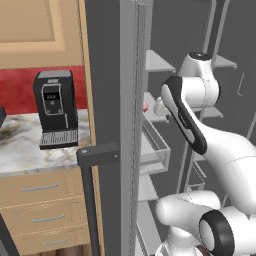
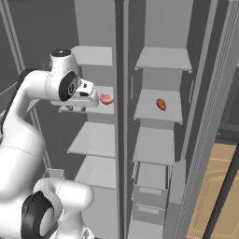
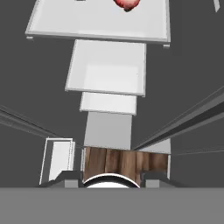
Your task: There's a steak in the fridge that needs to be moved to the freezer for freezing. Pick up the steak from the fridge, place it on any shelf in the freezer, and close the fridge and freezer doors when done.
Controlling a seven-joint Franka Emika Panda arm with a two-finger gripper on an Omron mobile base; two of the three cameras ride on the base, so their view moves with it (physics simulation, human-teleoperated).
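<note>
The steak [image 2: 106, 99] is a small pinkish-red slab lying flat on a middle shelf [image 2: 105, 109] of the fridge, the left compartment, near the central divider. A sliver of the steak [image 1: 145, 106] also peeks past the door edge, and the steak [image 3: 127, 4] touches the top edge of the hand view. My gripper [image 2: 90, 98] hangs just left of it at shelf height, pointing down, open, with nothing between its fingers. The gripper [image 3: 109, 177] looks down over the lower shelves. The freezer [image 2: 158, 107] is the right compartment. The fridge door [image 1: 102, 100] and the freezer door [image 2: 210, 116] both stand open.
An orange-red food item [image 2: 161, 104] lies on a freezer shelf. A wire-framed drawer [image 1: 155, 145] sits below the steak's shelf. Left of the fridge door, a black coffee machine [image 1: 56, 107] stands on a marble counter [image 1: 20, 150] above wooden drawers [image 1: 40, 210].
</note>
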